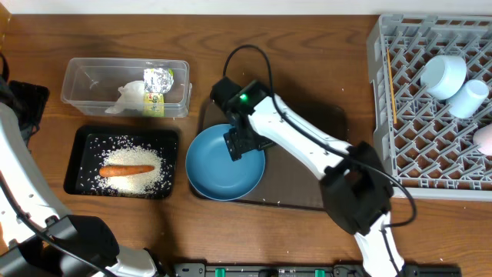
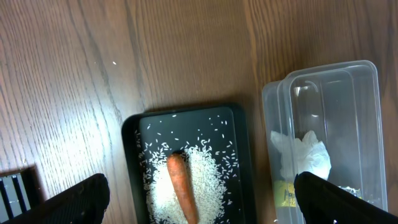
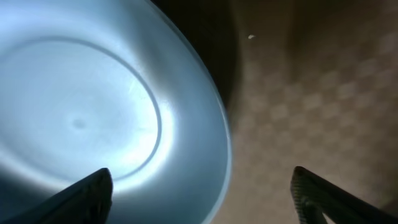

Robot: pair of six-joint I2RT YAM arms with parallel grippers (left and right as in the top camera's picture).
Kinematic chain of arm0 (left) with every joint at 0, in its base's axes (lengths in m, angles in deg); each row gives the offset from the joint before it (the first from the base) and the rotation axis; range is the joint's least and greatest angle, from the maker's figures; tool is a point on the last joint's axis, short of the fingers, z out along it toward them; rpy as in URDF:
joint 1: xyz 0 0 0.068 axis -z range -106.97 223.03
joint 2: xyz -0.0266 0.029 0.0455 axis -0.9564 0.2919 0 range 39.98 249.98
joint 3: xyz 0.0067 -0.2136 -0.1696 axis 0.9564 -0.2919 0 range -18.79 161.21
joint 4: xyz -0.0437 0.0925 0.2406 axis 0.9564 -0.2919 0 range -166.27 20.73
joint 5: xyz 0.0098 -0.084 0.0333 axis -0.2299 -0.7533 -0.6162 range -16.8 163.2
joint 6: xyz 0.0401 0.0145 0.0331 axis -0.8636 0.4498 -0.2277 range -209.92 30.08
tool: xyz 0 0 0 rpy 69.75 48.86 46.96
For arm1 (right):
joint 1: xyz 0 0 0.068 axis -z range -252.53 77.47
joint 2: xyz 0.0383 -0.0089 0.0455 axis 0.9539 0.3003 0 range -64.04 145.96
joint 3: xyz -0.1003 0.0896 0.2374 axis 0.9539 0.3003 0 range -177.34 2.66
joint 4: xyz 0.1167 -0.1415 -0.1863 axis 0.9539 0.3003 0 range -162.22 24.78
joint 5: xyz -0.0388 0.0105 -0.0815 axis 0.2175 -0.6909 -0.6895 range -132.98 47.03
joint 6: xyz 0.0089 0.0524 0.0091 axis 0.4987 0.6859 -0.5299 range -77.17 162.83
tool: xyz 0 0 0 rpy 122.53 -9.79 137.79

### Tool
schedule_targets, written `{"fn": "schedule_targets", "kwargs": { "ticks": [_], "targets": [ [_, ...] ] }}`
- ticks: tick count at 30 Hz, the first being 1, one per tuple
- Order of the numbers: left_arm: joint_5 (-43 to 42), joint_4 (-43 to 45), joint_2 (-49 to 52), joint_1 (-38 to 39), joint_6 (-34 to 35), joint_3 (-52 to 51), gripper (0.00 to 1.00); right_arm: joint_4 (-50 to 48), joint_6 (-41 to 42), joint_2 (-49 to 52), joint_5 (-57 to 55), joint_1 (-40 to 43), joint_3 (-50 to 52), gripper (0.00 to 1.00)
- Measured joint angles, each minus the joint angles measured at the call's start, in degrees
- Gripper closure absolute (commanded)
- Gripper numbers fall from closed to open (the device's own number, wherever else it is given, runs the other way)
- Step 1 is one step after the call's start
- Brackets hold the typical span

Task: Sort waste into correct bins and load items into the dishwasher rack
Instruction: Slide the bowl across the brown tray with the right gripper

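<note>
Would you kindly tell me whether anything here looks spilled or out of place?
Only stray rice: one rice grain lies on the bare table beyond the black tray, and a second grain sits on the brown tray beside the blue bowl. Nothing else stands out.

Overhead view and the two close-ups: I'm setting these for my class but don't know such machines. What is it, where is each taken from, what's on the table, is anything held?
Two robot arms work at a table, each ending in a two-finger gripper. One picture looks down from above; the other two come from wrist cameras, so the dark shapes in their bottom corners are fingers. A black tray holds rice and a carrot, a clear container a crumpled wrapper, a brown tray a blue bowl, a grey rack cups. The left gripper hangs open over the black tray; the right gripper is open at the bowl's rim. Nothing is held.
</note>
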Motion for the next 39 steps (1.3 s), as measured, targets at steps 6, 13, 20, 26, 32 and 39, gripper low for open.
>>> {"fn": "schedule_targets", "kwargs": {
  "ticks": [6, 13, 20, 26, 32, 39],
  "targets": [
    [0.0, 0.0, 0.0, 0.0, 0.0, 0.0, 0.02, -0.3, -0.3, 3.2, 1.1, 1.3, 0.0, 0.23],
    [0.0, 0.0, 0.0, 0.0, 0.0, 0.0, 0.02, -0.2, -2.5, 4.6, 2.9, 7.9, 0.0, 0.27],
    [0.0, 0.0, 0.0, 0.0, 0.0, 0.0, 0.02, 3.0, -3.0, 4.6, 2.8, 13.3, 0.0, 0.19],
    [0.0, 0.0, 0.0, 0.0, 0.0, 0.0, 0.02, 7.6, -0.8, 4.6, -2.1, 16.0, 0.0, 0.18],
    [0.0, 0.0, 0.0, 0.0, 0.0, 0.0, 0.02, 9.0, 1.1, 2.7, -6.6, 21.0, 0.1, 0.18],
    [0.0, 0.0, 0.0, 0.0, 0.0, 0.0, 0.02, 6.8, 0.2, -7.9, -4.3, 24.0, 0.3, 0.16]
  ]
}}
